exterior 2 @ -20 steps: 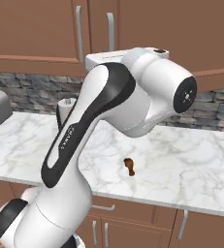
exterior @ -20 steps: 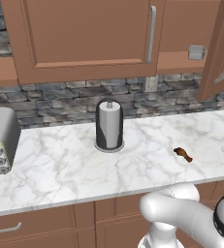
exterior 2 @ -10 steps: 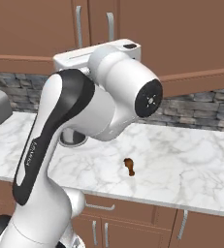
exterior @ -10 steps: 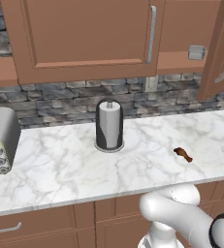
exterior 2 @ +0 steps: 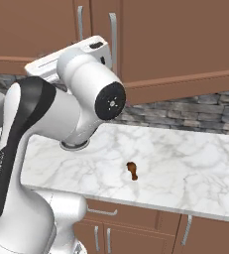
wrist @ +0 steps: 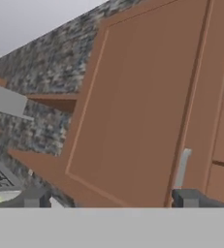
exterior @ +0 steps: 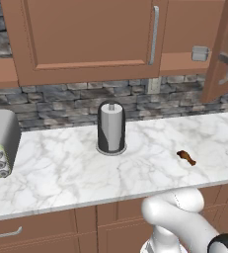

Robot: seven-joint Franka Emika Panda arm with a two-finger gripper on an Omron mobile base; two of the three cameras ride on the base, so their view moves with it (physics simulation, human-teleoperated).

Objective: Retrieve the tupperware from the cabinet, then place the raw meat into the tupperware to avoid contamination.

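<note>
The hand was released, fingertips spread wide before the panelled brown wooden cabinet. The raw meat, an irregular reddish-brown chunk, lay on the veined marble bench, right of the cylindrical paper towel roll.

Lighting even and bright, diffuse, no glare. Soft faint shadow beneath the paper towel roll. Hand view coarse, slightly blurred throughout.
</note>
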